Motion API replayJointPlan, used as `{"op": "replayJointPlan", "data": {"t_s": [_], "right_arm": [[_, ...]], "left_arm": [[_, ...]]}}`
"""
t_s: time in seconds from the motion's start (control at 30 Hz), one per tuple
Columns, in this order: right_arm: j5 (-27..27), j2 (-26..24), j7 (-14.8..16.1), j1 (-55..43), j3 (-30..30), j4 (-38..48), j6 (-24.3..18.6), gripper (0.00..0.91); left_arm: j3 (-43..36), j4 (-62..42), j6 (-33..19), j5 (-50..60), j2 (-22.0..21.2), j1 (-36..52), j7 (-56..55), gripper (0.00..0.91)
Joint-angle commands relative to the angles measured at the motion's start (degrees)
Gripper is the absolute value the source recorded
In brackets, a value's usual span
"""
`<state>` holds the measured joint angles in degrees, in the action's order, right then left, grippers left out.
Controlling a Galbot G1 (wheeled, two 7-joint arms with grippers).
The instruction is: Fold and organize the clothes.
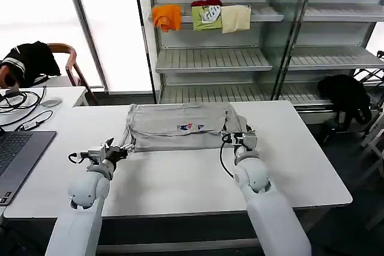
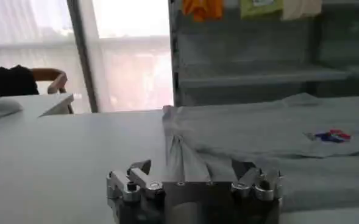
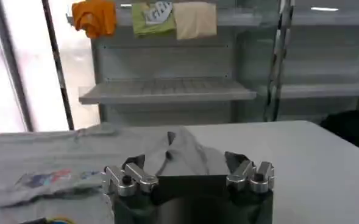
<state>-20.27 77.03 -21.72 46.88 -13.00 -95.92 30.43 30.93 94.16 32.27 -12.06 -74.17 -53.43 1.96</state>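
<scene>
Both grippers pinching T-shirt (image 1: 180,125) near hem corners on desk (image 1: 180,178).
Left gripper (image 1: 122,150) at 7 o'clock, right gripper (image 1: 239,139) at 4: symmetric hold likely keeps the fold edge straight.

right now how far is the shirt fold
Early. The shirt lies flat on the table, print up, with its side parts seemingly folded in. The left claw and right claw are each at a near corner, cloth bunched there. The lengthwise fold and tidying remain.
</scene>
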Motion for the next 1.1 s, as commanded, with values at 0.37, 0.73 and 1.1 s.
{"op": "replayJointPlan", "data": {"t_s": [0.37,0.73,1.1], "right_arm": [[-0.1,-3.2,-0.6,4.0,-0.3,-2.6,1.6,0.907],[0.0,-2.5,-0.4,2.7,0.2,0.6,2.0,0.907],[-0.5,-1.6,-0.2,1.9,0.8,3.5,2.1,0.796]], "left_arm": [[0.4,1.1,0.0,1.0,0.4,-3.1,0.2,0.907],[0.9,-2.6,-0.8,0.6,0.7,-1.6,0.4,0.907],[0.9,-4.8,-1.1,0.5,1.3,-1.0,0.5,0.715]]}}
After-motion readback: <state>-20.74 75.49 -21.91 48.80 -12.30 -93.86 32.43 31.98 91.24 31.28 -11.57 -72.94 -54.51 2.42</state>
